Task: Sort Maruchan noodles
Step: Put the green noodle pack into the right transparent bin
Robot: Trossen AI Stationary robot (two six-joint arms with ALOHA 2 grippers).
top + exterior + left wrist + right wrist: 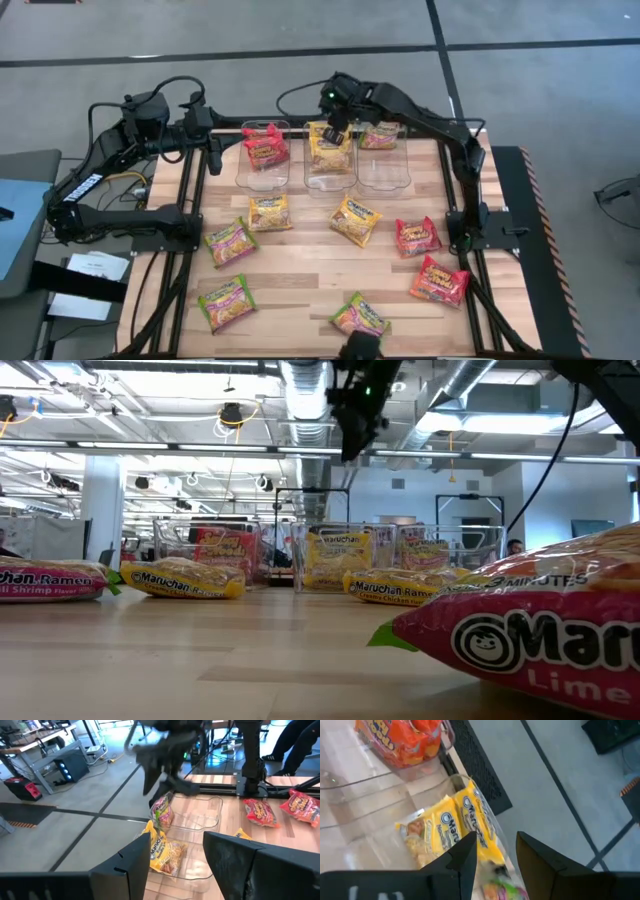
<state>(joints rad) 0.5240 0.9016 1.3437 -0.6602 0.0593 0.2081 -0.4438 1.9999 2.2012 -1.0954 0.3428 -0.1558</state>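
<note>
Packets of noodles lie scattered on the wooden tabletop (300,275), and three clear bins stand in a row along its far edge. The left bin (262,172) holds red packets (266,146), the middle bin (330,170) holds yellow packets (329,147), and the right bin (384,168) holds a green-and-pink packet (379,136).

Loose on the wood in front of the bins are two yellow packets (269,212) (355,219), two red ones (417,236) (439,281) toward the right side, and three green-and-pink ones (230,241) (226,302) (360,317), the last lying near the front edge.

The right claw (336,128) hangs above the middle bin, clear of the packets below. Its fingers (466,856) are spread apart with nothing between them, and the right wrist view looks down past them onto the yellow packets (447,832) in that bin.

The left claw (172,862) sits off the tabletop's left rear corner, near the left bin. Its fingers (127,862) are also spread and empty. The left wrist view looks across the bins toward the right arm and the red packets (260,812) beyond.
</note>
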